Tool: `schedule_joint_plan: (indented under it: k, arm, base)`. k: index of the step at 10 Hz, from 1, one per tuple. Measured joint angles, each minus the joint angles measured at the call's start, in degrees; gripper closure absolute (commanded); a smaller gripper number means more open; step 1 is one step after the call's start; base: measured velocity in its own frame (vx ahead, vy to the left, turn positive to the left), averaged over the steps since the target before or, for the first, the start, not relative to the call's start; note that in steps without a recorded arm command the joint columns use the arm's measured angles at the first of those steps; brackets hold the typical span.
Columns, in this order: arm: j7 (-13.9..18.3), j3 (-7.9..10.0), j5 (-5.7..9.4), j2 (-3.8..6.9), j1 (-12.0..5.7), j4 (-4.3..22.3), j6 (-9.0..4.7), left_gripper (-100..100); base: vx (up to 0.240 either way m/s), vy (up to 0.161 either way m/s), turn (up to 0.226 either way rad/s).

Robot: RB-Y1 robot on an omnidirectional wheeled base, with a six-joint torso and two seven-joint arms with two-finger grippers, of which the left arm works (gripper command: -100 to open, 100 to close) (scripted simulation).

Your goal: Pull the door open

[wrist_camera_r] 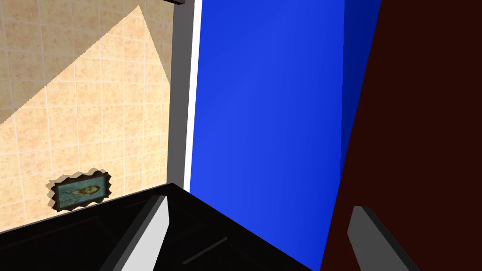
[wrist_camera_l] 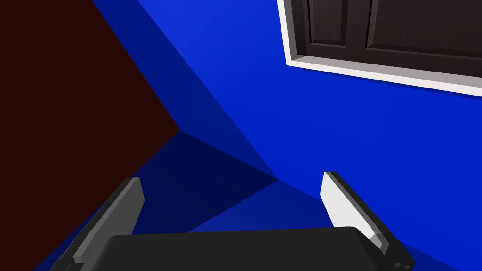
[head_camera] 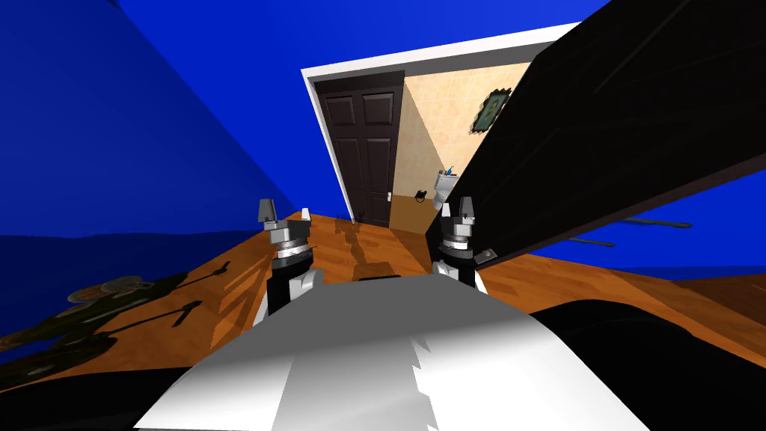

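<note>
The right tool (head_camera: 458, 212) is open: its two fingers (wrist_camera_r: 153, 235) stand wide apart and nothing is between them. It is just beside the free edge of the dark door (head_camera: 598, 135). I cannot tell if one finger touches this edge. Low on the same edge there is a small grey piece (head_camera: 486, 255), perhaps the latch plate; it is too small to be sure.

The left tool (head_camera: 284, 215) is also open and empty. It is raised in front of the chest, well apart from the door, and it faces the blue wall (wrist_camera_l: 282, 117).

The door is swung far out of its white frame (head_camera: 419, 56), over the wooden floor (head_camera: 359, 247). Through the opening I see a tiled wall (head_camera: 441, 105) with a small picture (head_camera: 491, 108), and beside the opening a second dark panel door (head_camera: 366, 150) that stands closed.

In my judgement only the right door is open and the step now is to pull the left one open with the left tool. The right tool's fingers should remain apart and the right hand should go straight back toward the chest, away from the edge, so that no finger hooks it and drags the right door toward closing. If a wider opening of the right door is wanted, a slow push with a finger's flat side on the edge is safer than a new grasp. The left arm should reach forward to the closed left door's handle and pull that door open.
</note>
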Motion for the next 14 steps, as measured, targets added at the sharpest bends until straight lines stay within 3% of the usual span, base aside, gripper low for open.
schedule_joint_plan:
  k: [3, 14]
  arm:
    - [-0.2, -0.13, 0.19, 0.5, -1.21, 3.1, -0.64, -100]
    - [-0.9, -0.03, 1.58, 2.62, -7.06, 18.2, -3.73, -100]
  base:
    - [0.089, -0.024, -0.066]
    - [0.088, -0.027, -0.069]
